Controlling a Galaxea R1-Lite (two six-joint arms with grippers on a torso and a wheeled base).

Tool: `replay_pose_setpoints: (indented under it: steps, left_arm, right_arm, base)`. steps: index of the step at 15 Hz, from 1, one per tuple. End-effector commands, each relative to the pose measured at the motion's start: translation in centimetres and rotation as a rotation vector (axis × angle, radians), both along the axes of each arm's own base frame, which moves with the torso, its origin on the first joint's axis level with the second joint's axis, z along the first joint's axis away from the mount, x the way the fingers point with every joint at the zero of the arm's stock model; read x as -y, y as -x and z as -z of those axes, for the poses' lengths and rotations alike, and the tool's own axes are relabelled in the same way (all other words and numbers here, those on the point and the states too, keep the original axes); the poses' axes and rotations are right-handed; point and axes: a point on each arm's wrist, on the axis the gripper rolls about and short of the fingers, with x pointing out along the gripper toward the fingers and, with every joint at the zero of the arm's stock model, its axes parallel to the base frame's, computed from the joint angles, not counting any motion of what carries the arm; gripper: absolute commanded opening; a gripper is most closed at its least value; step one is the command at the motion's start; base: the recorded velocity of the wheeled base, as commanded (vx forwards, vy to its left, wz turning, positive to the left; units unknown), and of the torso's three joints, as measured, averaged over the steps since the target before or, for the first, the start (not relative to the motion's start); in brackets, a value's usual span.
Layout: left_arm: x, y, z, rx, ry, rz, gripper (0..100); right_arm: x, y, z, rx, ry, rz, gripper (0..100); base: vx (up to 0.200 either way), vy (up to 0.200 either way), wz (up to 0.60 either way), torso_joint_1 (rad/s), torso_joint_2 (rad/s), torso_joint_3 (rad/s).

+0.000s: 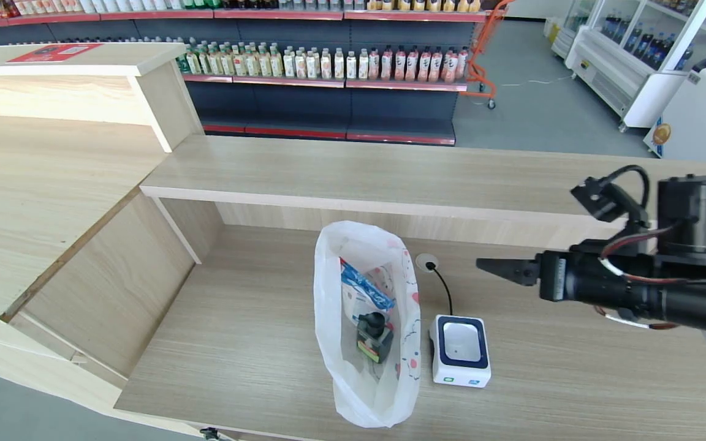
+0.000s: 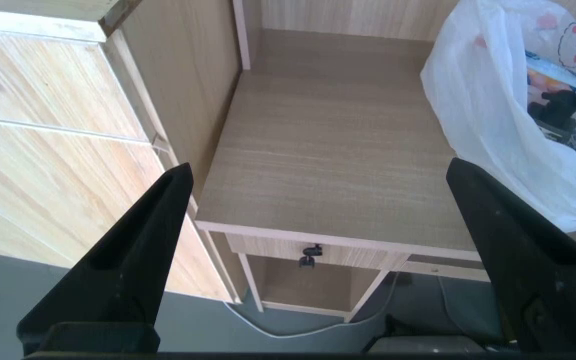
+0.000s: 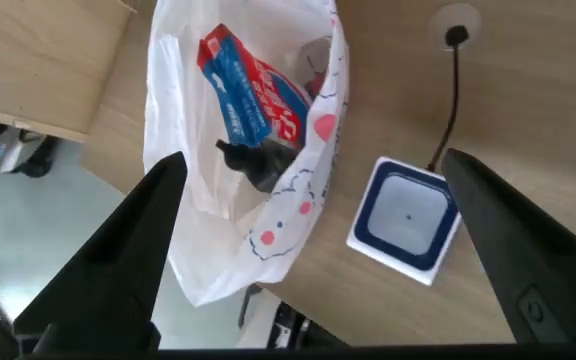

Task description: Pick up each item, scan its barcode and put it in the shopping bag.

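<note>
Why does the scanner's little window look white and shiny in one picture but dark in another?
Head view: the window of the scanner catches light, probably from above, so it shows a pale glare. Right wrist view: from another angle the same window looks dull blue-grey, with no bright patch. Head view again: the shopping bag is bright white but shows no glare.

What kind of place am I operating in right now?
Most likely a small shop's checkout: a wooden counter with a barcode scanner beside a shopping bag, facing shelves of bottled drinks and glass-fronted chillers.
</note>
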Motion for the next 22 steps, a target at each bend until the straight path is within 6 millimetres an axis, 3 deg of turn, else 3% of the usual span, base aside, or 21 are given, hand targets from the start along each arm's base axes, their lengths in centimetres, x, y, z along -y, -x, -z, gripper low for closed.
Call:
replay_pose_setpoints:
  steps: [1,2,3,4,5,8,15,22]
  left_arm:
    - [0.0,0.0,0.0,0.0,0.001,0.0,100]
    - [0.0,0.0,0.0,0.0,0.001,0.0,100]
    - [0.0,0.0,0.0,0.0,0.001,0.0,100]
    - [0.0,0.0,0.0,0.0,0.001,0.0,100]
    - [0.0,0.0,0.0,0.0,-0.001,0.0,100]
    - [0.0,0.0,0.0,0.0,-0.001,0.0,100]
    - [0.0,0.0,0.0,0.0,0.001,0.0,100]
    - [0.0,0.0,0.0,0.0,0.001,0.0,100]
  right_arm:
    - [6.3,11.8,1.5,0.144,0.1,0.252,100]
    - [6.9,13.7,2.6,0.156,0.113,0.302,100]
    - [6.9,13.7,2.6,0.156,0.113,0.302,100]
    - [7.8,18.6,6.4,0.222,0.15,0.333,100]
    - [8.2,20.3,8.6,0.262,0.166,0.359,100]
    - [8.8,23.9,11.4,0.314,0.171,0.44,100]
    - [8.6,25.2,12.0,0.405,0.141,0.584,100]
    - [8.7,25.2,12.0,0.402,0.128,0.58,100]
  base:
    - [0.0,0.0,0.0,0.0,0.0,0.0]
    - [0.0,0.0,0.0,0.0,0.0,0.0]
    - [0.0,0.0,0.0,0.0,0.0,0.0]
    - [0.0,0.0,0.0,0.0,0.0,0.0]
    - [0.0,0.0,0.0,0.0,0.0,0.0]
    - [0.0,0.0,0.0,0.0,0.0,0.0]
    - [0.0,0.0,0.0,0.0,0.0,0.0]
    - [0.0,0.0,0.0,0.0,0.0,0.0]
